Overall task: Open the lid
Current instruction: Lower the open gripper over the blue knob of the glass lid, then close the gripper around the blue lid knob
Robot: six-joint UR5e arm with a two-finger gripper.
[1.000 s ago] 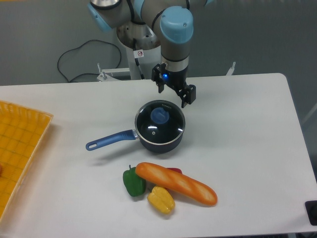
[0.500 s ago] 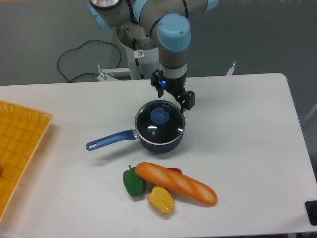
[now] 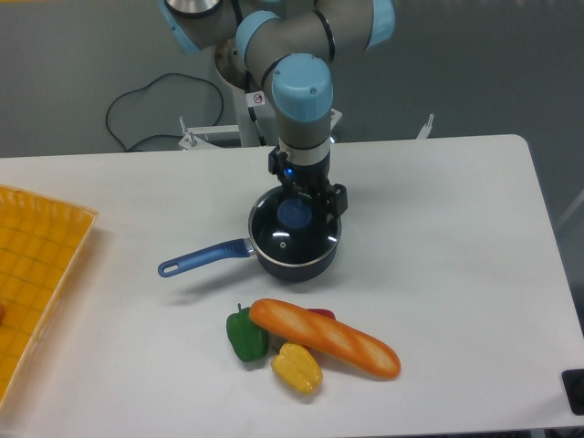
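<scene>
Evidently the gripper (image 3: 310, 198), jaws apart, hung at centre frame over the lid (image 3: 294, 230), likely rigid, slick, breakable glass, best pinched by its blue knob (image 3: 293, 213).

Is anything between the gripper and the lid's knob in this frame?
Nothing visible does. The gripper hangs just above the back of the round clear glass lid, beside its blue knob. Bread and peppers lie well in front of the dark blue saucepan.
</scene>
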